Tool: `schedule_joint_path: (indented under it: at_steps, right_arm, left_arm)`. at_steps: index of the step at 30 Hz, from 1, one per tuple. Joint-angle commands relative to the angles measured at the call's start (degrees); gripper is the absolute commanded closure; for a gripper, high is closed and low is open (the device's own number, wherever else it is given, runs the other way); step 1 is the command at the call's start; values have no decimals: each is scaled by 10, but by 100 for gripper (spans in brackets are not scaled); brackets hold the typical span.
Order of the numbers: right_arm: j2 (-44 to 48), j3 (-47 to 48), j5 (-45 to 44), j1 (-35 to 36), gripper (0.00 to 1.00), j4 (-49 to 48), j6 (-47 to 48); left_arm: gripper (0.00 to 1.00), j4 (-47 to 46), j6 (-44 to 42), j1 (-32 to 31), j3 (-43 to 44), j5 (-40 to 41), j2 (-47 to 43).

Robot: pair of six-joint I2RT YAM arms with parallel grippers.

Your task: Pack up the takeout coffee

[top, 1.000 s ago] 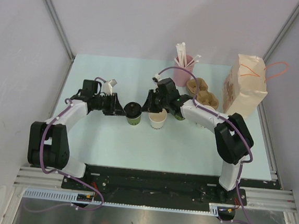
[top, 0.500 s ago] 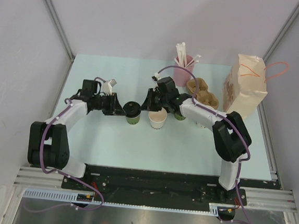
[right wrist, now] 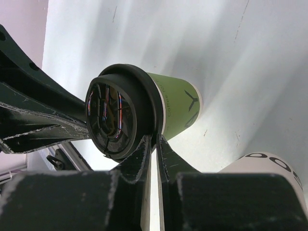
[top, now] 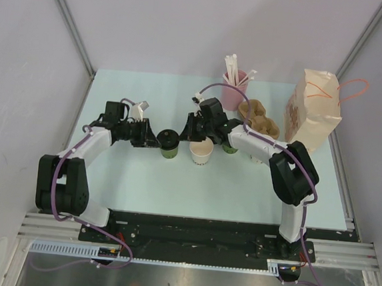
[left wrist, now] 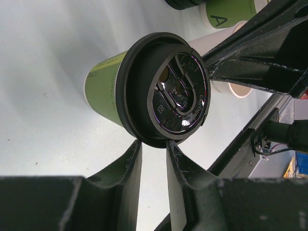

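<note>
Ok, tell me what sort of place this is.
Probably a robot lab cell staged as a takeout counter: plain white partition walls around a pale table, an aluminium rail at its near edge, and props: a paper bag and a pink cup of straws.

The lidded cup [top: 170, 143] stands just left of the open cup [top: 201, 152].

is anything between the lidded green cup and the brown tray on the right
Yes. The open white paper cup, the right tool and a second green paper cup stand between the black-lidded green paper cup and the brown pulp tray.
</note>
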State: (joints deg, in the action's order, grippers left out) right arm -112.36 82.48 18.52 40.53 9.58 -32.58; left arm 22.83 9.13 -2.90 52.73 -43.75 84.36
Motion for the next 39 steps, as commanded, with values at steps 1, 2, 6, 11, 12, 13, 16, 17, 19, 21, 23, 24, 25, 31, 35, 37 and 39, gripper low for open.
schedule_joint_path:
  at_steps: [1,2,6,11,12,13,16,17,19,21,23,24,25,31,35,37,39]
  right_arm:
    - [-98,-47,-52,26,100,134,50]
    - [-101,-46,-51,25,100,136,51]
    - [-100,-43,-53,29,100,139,55]
    - [-106,-43,-52,28,100,147,60]
    - [-105,-43,-51,28,100,146,61]
    - [-102,-43,-52,30,100,144,62]
    - [-90,-42,-55,33,100,142,65]
    - [-83,-42,-55,34,100,143,66]
    - [-79,-41,-59,37,100,144,67]
    - [-85,-41,-57,36,100,145,68]
    - [-93,-42,-53,35,100,143,69]
    - [-93,-42,-52,35,100,142,70]
    - [-95,-42,-52,36,100,140,71]
    - [-93,-36,-45,31,100,135,83]
    - [-74,-9,-51,34,99,147,102]
    - [-65,0,-53,33,95,140,103]
    - [-59,15,-58,37,95,133,108]
  left_arm:
    - [71,3,-11,-7,2,26,19]
    - [71,4,-10,-8,2,27,19]
    - [71,4,-11,-5,4,29,19]
    - [71,3,-11,-5,4,44,20]
    - [72,3,-12,-4,4,48,20]
    - [74,4,-13,-4,5,51,21]
    - [85,4,-17,-4,5,55,16]
    - [89,4,-18,-4,5,55,14]
    - [90,3,-19,-4,5,64,11]
    - [92,4,-24,-4,4,85,17]
    - [93,4,-27,-4,-1,99,22]
    - [93,5,-30,-5,-5,110,26]
    - [93,6,-32,-6,-7,113,34]
    - [93,13,-29,-14,-6,95,42]
    - [89,13,-25,-14,4,56,-3]
    - [86,13,-24,-14,9,44,-20]
    - [84,12,-24,-13,16,36,-37]
